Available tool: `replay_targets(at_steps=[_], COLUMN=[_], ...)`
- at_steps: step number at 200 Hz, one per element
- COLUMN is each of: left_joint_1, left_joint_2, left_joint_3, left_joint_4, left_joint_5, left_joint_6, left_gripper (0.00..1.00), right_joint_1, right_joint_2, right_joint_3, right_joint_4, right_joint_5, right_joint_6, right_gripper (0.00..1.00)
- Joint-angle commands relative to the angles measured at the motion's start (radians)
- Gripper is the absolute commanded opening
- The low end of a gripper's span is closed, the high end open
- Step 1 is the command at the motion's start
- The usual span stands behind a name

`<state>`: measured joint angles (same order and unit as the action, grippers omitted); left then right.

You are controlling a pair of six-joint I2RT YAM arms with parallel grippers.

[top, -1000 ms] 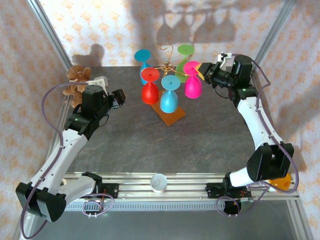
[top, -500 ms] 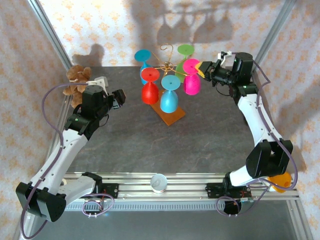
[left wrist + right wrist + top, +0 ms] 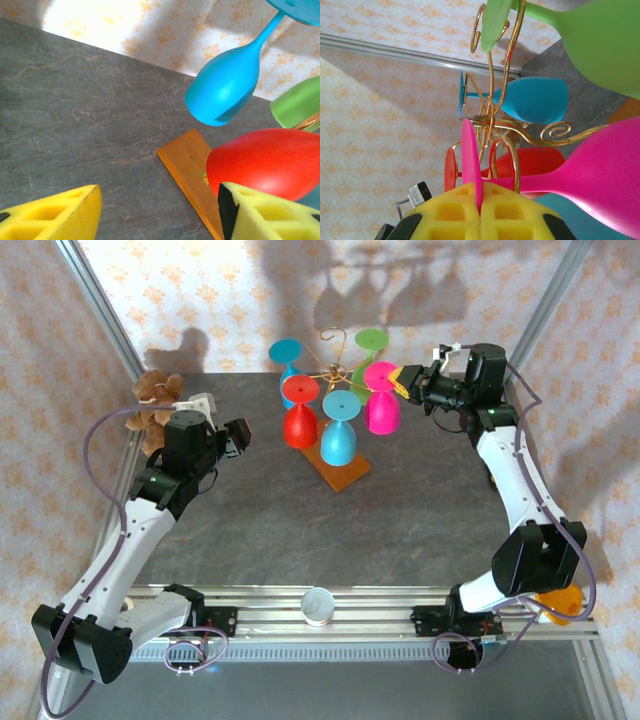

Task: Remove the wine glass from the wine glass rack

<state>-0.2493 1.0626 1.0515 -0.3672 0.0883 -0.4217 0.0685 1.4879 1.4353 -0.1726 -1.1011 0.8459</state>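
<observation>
The wine glass rack [image 3: 333,368] is a gold wire stand on a brown wooden base [image 3: 344,469], with several coloured glasses hanging bowl-down. My right gripper [image 3: 402,380] is shut on the foot of the pink wine glass [image 3: 383,408]. In the right wrist view the yellow pads [image 3: 451,216] pinch the pink foot disc [image 3: 470,159], and a gold loop [image 3: 504,165] arches over the pink stem beside it. My left gripper [image 3: 240,436] stands open left of the red glass [image 3: 299,424], holding nothing; its yellow fingers [image 3: 56,215] frame the wooden base [image 3: 192,170].
Blue [image 3: 285,352], green [image 3: 370,342], red and light blue [image 3: 338,438] glasses hang close around the pink one. A brown soft toy [image 3: 152,400] sits at the far left corner. Patterned walls and metal posts enclose the table; a white round thing [image 3: 318,604] lies on the front rail.
My right gripper has shifted slightly toward the back wall, still shut on the pink foot, and the pink bowl has swung a little to the left. The left arm has not moved.
</observation>
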Motion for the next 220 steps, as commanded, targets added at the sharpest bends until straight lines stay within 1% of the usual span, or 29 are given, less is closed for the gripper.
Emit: replay_targets(at_steps=[1,117,186,220], left_joint_1=[-0.007,-0.007,-0.007,-0.006], left_joint_2=[-0.001,0.005,-0.001,0.000], left_joint_3=[-0.010,-0.011,-0.014,-0.014], left_joint_4=[0.040,0.057,0.055,0.057], left_joint_5=[-0.025,-0.009,-0.014,-0.015], left_joint_6=[0.000,-0.010,-0.003,-0.003], left_gripper=[0.64,0.64,0.64,0.64], right_joint_1=[-0.003,0.048,0.065,0.067], right_joint_2=[-0.020,-0.004,0.049,0.079], right_joint_3=[0.033,0.093,0.164,0.190], right_joint_4=[-0.016,-0.073,-0.091,-0.072], right_joint_5=[-0.036,-0.040,-0.017,-0.012], right_joint_6=[-0.040,-0.100,-0.090,-0.065], right_gripper=[0.00,0.00,0.00,0.00])
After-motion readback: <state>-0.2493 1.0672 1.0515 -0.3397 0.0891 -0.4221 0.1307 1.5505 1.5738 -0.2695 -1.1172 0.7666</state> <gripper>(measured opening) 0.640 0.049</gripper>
